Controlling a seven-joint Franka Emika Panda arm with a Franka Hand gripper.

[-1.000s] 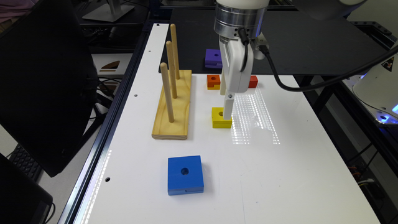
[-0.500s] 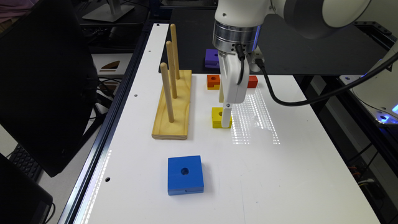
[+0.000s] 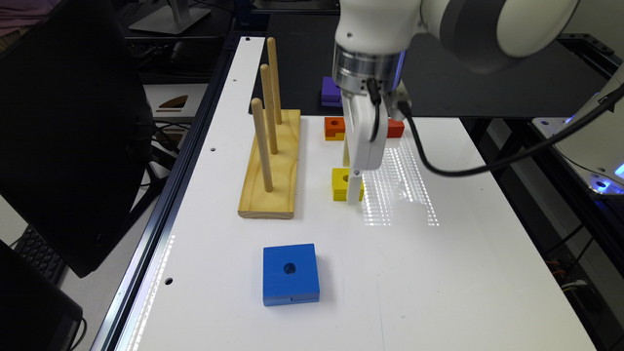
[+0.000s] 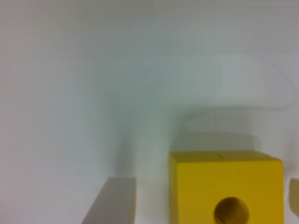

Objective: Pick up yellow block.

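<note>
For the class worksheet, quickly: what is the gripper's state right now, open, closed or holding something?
Gripper: open, its fingers astride the yellow block, not yet clamped on it.

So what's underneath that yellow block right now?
The yellow block sits flat on the white table, nothing visibly between them. The end effector is down around it, hiding the block's side toward the exterior view's right, so the table there can't be seen.

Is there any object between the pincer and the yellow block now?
No. The pincer is already down at the yellow block. In the wrist view, one finger stands beside the block with bare white table between them.
</note>
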